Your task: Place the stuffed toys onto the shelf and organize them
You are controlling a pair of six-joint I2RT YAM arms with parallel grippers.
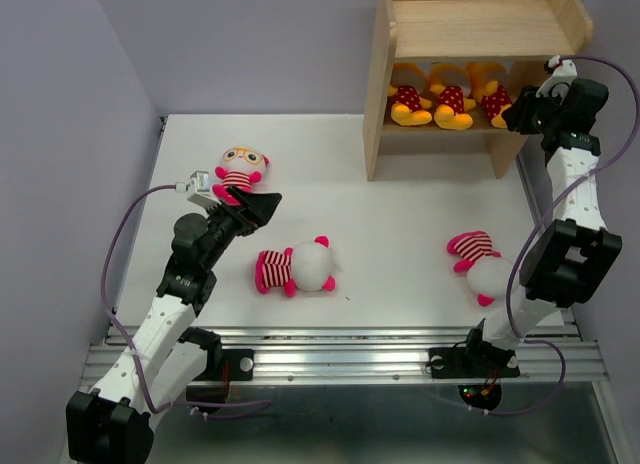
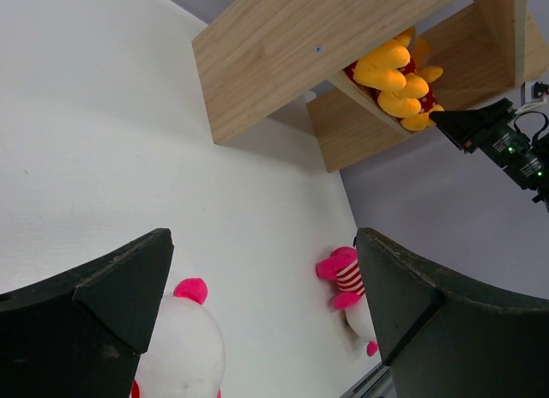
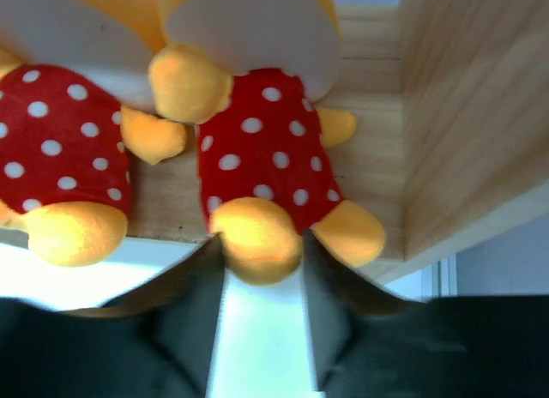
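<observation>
The wooden shelf [image 1: 470, 24] stands at the back right, with three yellow stuffed toys in red dotted outfits [image 1: 450, 102] lined up on its lower tier. My right gripper [image 1: 518, 112] is at that tier's right end. In the right wrist view its fingertips [image 3: 260, 239] press both sides of one foot of the rightmost yellow toy [image 3: 262, 149]. Three white-headed, pink-striped toys lie on the table: one at the left [image 1: 240, 169], one in the middle [image 1: 298, 267], one at the right [image 1: 482, 264]. My left gripper [image 1: 268, 206] hangs open between the left and middle toys, holding nothing.
The shelf's side panel [image 3: 472, 141] stands close to the right of my right fingers. The shelf's upper tier [image 1: 470, 29] holds nothing. A second yellow toy [image 3: 60, 132] sits just left of the pinched one. A grey wall rises along the table's left edge [image 1: 150, 184].
</observation>
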